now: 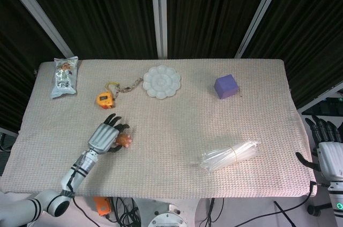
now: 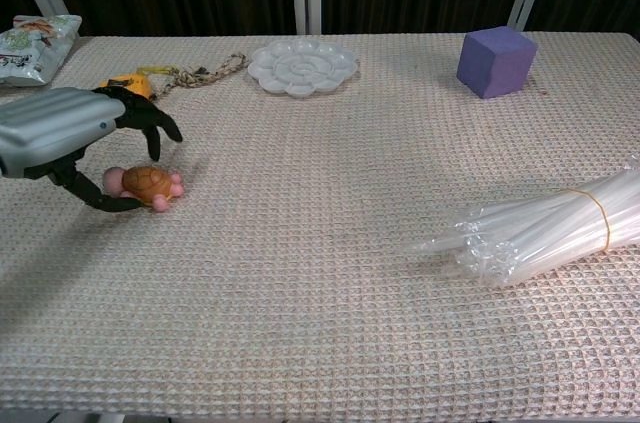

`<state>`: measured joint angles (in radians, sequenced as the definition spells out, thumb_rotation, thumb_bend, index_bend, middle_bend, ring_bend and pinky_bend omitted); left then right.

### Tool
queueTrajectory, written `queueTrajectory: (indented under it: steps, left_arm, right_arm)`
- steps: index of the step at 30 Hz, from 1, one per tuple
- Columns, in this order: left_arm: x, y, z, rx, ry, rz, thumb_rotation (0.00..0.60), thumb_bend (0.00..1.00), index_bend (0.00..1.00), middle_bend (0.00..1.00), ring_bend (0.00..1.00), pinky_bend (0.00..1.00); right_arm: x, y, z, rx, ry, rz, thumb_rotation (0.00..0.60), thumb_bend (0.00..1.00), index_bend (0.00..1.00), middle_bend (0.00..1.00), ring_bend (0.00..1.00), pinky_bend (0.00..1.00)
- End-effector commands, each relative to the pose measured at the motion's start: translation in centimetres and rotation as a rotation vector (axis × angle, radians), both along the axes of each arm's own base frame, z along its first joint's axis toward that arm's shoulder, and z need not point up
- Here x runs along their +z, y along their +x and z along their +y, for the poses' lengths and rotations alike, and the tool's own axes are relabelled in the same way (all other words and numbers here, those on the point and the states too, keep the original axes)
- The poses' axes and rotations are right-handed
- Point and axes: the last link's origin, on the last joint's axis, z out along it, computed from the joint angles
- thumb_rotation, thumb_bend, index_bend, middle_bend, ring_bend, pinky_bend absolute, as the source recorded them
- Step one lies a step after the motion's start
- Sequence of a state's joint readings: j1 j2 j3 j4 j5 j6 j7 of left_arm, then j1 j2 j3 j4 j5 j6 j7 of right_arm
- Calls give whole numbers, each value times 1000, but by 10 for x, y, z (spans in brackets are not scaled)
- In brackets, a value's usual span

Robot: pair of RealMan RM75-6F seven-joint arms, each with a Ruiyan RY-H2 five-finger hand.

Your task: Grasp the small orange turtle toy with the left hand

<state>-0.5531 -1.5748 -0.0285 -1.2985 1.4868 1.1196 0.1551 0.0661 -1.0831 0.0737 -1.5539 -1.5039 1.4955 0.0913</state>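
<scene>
Left hand (image 2: 70, 138) low over the near-left part of the table (image 2: 330, 273), palm down, fingers spread and arched. Turtle (image 2: 148, 183) lies on the cloth under the fingertips, orange shell up, pink feet showing. The thumb (image 2: 100, 201) reaches under and along its near side, touching or very nearly so; the other fingers (image 2: 150, 123) curve above it with a visible gap in the chest view. The toy rests on the table, not lifted, the hand wide around it rather than gripping (head view agrees: turtle (image 1: 124, 140) pokes out just right of the hand (image 1: 104, 137)).

Behind the hand: yellow tape measure (image 1: 103, 99) with a cord. Snack bag (image 1: 64, 77) far left.

Right hand (image 1: 328, 154) hangs off the table's right edge, fingers apart, holding nothing.
</scene>
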Motion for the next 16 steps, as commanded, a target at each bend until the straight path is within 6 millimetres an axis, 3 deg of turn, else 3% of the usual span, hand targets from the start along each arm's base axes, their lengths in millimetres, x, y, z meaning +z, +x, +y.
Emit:
queueTrajectory:
  steps: [1, 7, 11, 16]
  left_arm:
    - [17, -5, -3, 3, 45, 4, 600, 92, 54, 35, 0, 0]
    - [64, -29, -17, 82, 146, 30, 600, 91, 55, 35, 0, 0]
    - [105, -65, -36, 210, 255, 17, 600, 93, 60, 35, 0, 0]
    - [140, -104, -67, 327, 360, 5, 600, 96, 66, 35, 0, 0]
  right_arm:
    - [1, 1, 0, 0, 1, -5, 600, 128, 0, 0, 0, 0]
    - [-1, 4, -2, 5, 2, -18, 600, 128, 0, 0, 0, 0]
    - [-5, 4, -2, 6, 15, -10, 600, 128, 0, 0, 0, 0]
    - [-9, 2, -3, 3, 27, -3, 600, 127, 0, 0, 0, 0]
